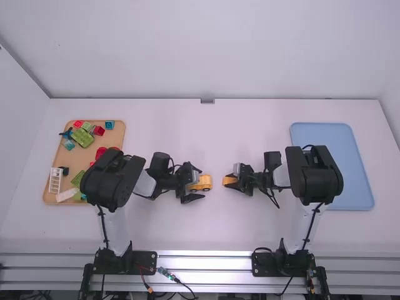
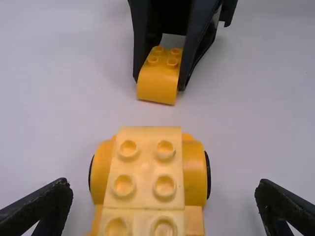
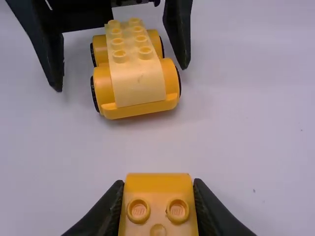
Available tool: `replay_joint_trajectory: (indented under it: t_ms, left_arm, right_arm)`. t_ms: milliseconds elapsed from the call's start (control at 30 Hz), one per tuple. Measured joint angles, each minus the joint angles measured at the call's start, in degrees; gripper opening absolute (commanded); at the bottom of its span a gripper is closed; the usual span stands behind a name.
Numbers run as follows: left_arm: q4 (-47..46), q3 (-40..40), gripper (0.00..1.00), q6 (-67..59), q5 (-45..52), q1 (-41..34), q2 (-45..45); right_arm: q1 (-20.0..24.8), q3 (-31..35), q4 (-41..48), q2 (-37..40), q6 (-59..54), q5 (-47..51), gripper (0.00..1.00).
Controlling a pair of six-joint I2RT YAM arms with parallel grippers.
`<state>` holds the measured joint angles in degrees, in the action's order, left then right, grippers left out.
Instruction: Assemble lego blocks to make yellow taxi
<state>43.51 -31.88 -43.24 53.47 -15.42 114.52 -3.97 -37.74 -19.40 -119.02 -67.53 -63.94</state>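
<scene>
Nearest the right wrist camera, a rounded, four-studded yellow block (image 3: 157,184) is pinched snugly by the right gripper (image 1: 232,180). At its nine o'clock in the high view, the studded yellow car (image 1: 205,181) sits upright on black wheels, flanked by the left gripper's (image 1: 194,184) wide-parted fingers, apart from both. Farther at nine, an orange tray (image 1: 75,161) holds mixed blocks; at three, a blue tray (image 1: 357,187).

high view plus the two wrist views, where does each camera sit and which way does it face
High view: fixed above and behind the left arm and right arm, facing forward and down onto the table.
Left wrist view: on that wrist, facing the wheeled yellow car base between its own gripper's open fingers.
Right wrist view: on that wrist, facing the curved yellow block its own gripper holds.
Both wrist views share base and block, from opposite sides.
</scene>
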Motion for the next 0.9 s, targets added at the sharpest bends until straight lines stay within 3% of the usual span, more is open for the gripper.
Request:
replay_joint_trajectory:
  t_ms: [200,433,600,800,900]
  left_arm:
    - [-0.2,-0.7,0.96,0.8,-1.6,0.1,1.3]
    - [2.3,-6.0,0.96,1.0,4.5,0.1,7.8]
    - [2.4,-6.9,0.90,1.1,5.9,0.1,8.7]
    - [12.7,-2.2,0.90,2.4,5.9,0.5,8.8]
    - [20.0,1.2,0.95,3.7,5.1,1.0,8.8]
  right_arm:
    - [0.0,0.0,0.0,0.0,0.1,-0.1,0.22]
    - [0.0,0.0,0.0,0.0,0.1,-0.4,0.21]
    - [0.0,0.0,0.0,0.0,0.0,-0.5,0.21]
    - [0.0,0.0,0.0,0.0,0.0,-0.5,0.21]
    - [0.0,0.0,-0.2,0.0,0.0,-0.5,0.21]
